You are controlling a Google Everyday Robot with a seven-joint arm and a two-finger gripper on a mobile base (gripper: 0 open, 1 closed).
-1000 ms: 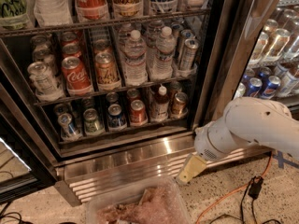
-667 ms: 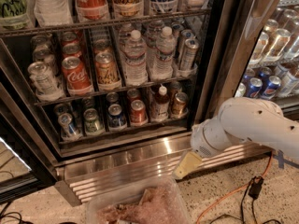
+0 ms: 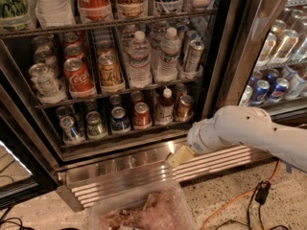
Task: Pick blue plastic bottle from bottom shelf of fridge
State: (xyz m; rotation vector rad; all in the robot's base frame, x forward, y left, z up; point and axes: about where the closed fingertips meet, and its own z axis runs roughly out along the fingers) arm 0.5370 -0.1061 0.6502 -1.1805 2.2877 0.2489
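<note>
The blue plastic bottle [image 3: 165, 108], slim with a white cap and a dark body, stands upright on the bottom shelf [image 3: 120, 134] of the fridge [image 3: 144, 153], right of the middle, between a red can and a copper can. My gripper [image 3: 179, 156] hangs at the end of the white arm that comes in from the right. It is in front of the steel sill, below the bottle and slightly to its right, outside the fridge and apart from the bottle. It holds nothing that I can see.
Several cans [image 3: 119, 119] fill the bottom shelf left of the bottle. Clear water bottles [image 3: 139, 59] stand on the rack above. A neighbouring cooler with blue cans [image 3: 268, 90] is at the right. A clear plastic bin [image 3: 144, 212] sits on the floor below, with an orange cable [image 3: 240, 200] beside it.
My gripper and arm have moved left and down, from in front of the base grille to the steel sill, closer to the bottom shelf. The bottle and cans have not moved.
</note>
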